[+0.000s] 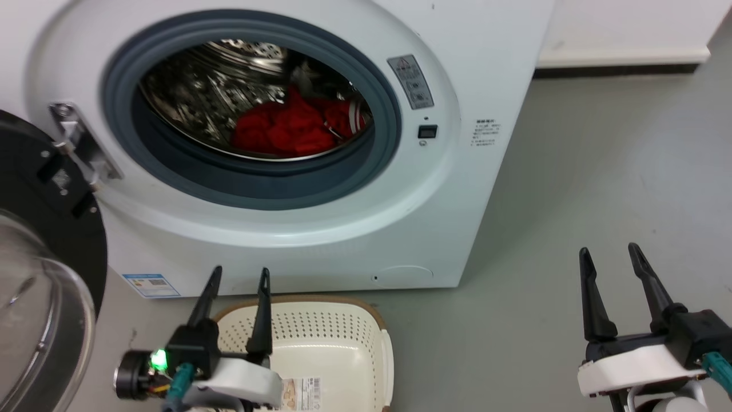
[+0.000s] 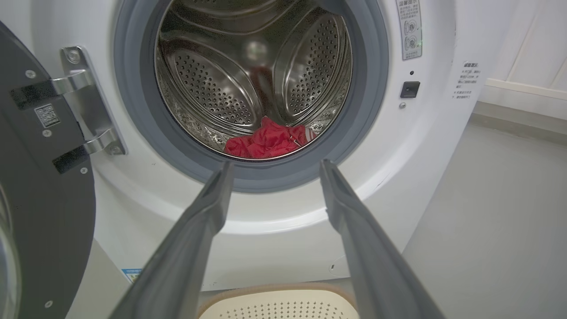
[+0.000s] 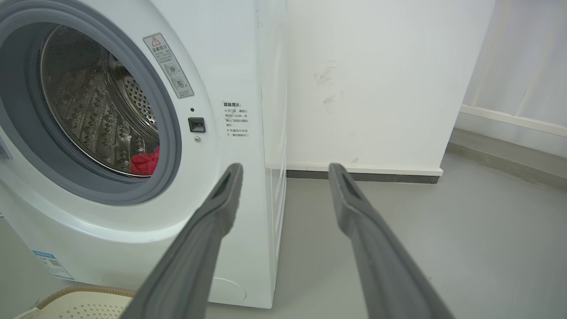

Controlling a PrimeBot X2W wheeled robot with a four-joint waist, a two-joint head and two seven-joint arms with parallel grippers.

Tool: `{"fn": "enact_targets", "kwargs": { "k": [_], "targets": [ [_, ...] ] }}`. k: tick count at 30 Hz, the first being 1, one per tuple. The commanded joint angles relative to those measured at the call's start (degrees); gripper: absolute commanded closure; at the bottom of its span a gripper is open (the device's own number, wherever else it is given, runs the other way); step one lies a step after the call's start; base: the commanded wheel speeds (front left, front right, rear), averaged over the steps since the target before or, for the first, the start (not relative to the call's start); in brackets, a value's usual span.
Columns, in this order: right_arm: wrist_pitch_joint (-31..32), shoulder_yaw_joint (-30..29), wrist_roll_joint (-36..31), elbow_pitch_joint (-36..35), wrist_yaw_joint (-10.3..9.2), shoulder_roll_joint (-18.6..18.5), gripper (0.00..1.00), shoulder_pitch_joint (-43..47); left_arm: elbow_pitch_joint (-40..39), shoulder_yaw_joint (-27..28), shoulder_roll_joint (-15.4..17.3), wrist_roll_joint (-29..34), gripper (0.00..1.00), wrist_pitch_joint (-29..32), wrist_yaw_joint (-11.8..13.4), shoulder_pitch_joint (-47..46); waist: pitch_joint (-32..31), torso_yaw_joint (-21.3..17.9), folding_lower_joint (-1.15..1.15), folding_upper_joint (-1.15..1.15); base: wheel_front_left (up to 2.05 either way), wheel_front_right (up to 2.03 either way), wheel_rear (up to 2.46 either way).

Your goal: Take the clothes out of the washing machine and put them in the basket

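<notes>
The red clothes [image 1: 289,127] lie crumpled at the bottom of the steel drum of the white washing machine [image 1: 320,229], whose black-framed glass door [image 1: 46,240] hangs open at the left. In the left wrist view the clothes [image 2: 268,141] show low in the porthole of the washing machine [image 2: 274,212]. A sliver of the clothes [image 3: 145,162] shows in the right wrist view. The cream basket [image 1: 326,343] stands on the floor in front of the machine. My left gripper [image 1: 239,276] is open above the basket's near left part, holding nothing. My right gripper [image 1: 609,250] is open over the floor at the right, empty.
Grey floor [image 1: 600,189] stretches to the right of the machine. A white wall with a dark skirting strip [image 1: 617,70] runs behind it. The open door's hinge bracket [image 1: 80,143] juts out at the porthole's left side.
</notes>
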Motion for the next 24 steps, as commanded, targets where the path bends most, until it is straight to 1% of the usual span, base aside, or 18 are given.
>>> {"fn": "enact_targets", "kwargs": {
  "k": [1,5,8,12,15,19,22,24],
  "targets": [
    [-0.1,0.0,0.6,-0.3,-0.04,0.1,0.00,-1.0,0.3,0.3,0.8,0.3,0.00,-0.2,-0.6,-1.5,2.5,-2.0,0.00,0.00,0.00,0.00,0.00],
    [-0.1,0.1,1.6,-1.0,-0.04,0.1,0.00,-2.9,1.8,1.8,3.7,1.2,0.00,-0.2,-3.1,-7.0,8.0,-4.8,0.00,0.00,0.00,0.00,0.00],
    [-0.1,0.4,2.6,-1.3,-0.04,0.2,0.00,-4.4,4.4,2.4,6.9,1.6,0.00,-0.2,-5.1,-13.0,12.7,-6.8,0.00,0.00,0.00,0.00,0.00],
    [-0.1,-0.7,4.9,-1.1,-0.04,0.2,0.00,-6.1,11.8,2.7,11.7,1.5,0.00,0.0,-6.9,-23.7,18.1,-8.7,0.00,0.00,0.00,0.00,0.00],
    [-0.1,-0.6,6.5,-1.0,-0.04,0.2,0.00,-7.6,17.4,1.7,15.3,0.8,0.00,4.2,-8.0,-32.3,22.0,-10.2,0.00,0.00,0.00,0.00,0.00],
    [-0.1,-0.5,8.2,-0.8,-0.04,0.2,0.00,-8.9,23.0,-0.5,19.5,-0.6,0.00,11.6,-8.5,-43.7,26.2,-11.6,0.00,0.00,0.00,0.00,0.00],
    [-0.1,-0.1,9.1,-0.7,-0.04,0.2,0.00,-9.9,26.5,-2.5,21.4,-1.5,0.00,17.7,-8.6,-51.2,28.6,-12.4,0.00,0.00,0.00,0.00,0.00],
    [-0.1,0.6,9.6,-0.8,-0.04,0.2,0.00,-10.6,28.6,-6.2,23.0,-2.7,0.00,22.0,-8.6,-55.5,30.0,-13.0,0.00,0.00,0.00,0.00,0.00]
  ]
}}
